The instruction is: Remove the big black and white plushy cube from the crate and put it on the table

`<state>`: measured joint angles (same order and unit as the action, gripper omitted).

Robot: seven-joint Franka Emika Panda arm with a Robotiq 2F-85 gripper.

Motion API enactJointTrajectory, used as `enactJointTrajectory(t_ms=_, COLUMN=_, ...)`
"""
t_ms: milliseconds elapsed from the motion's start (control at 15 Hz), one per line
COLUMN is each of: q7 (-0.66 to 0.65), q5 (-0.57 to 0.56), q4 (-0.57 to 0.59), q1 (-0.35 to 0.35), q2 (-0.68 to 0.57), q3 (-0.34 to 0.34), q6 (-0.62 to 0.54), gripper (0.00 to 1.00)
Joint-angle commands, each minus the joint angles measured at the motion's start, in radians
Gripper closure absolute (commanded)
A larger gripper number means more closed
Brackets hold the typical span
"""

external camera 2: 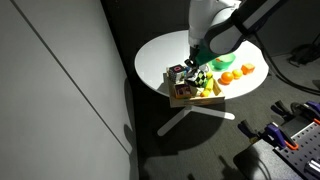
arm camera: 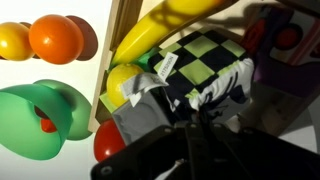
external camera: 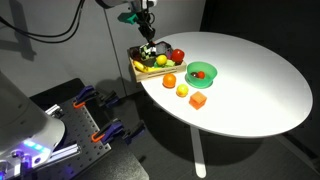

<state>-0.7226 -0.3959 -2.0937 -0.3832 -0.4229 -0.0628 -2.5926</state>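
Note:
The big black and white plushy cube (arm camera: 205, 60) fills the middle of the wrist view, showing a checkered face and crumpled white patches. It lies in the crate (external camera: 140, 68) beside a yellow banana (arm camera: 160, 30). My gripper (arm camera: 190, 120) is directly over it, its fingers drawn together on the cube's squashed near side. In both exterior views the gripper (external camera: 148, 45) (external camera 2: 197, 65) reaches down into the crate (external camera 2: 185, 100) at the edge of the round white table (external camera: 250, 90) and hides part of the cube.
A green bowl (external camera: 200, 71) stands next to the crate, with an orange block (external camera: 198, 100), a yellow fruit (external camera: 182, 91) and an orange fruit (external camera: 169, 82) on the table. A red apple (external camera: 177, 56) lies in the crate. The table edge is close.

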Motion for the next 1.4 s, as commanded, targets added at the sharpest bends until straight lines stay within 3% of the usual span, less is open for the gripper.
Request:
enactJointTrajectory(t_ms=0, q7=0.013, q5=0.048, q4=-0.004, q1=0.031, q2=0.048, q3=0.013, q6=0.016, gripper=0.97)
enactJointTrajectory(t_ms=800, q7=0.049, q5=0.154, q4=-0.008, q1=0.117, q2=0.104, q3=0.024, q6=0.102, gripper=0.96)
enactJointTrajectory(t_ms=1333, q7=0.039, q5=0.158, q4=-0.048, q1=0.169, q2=0.184, q3=0.016, q6=0.129, gripper=0.96)
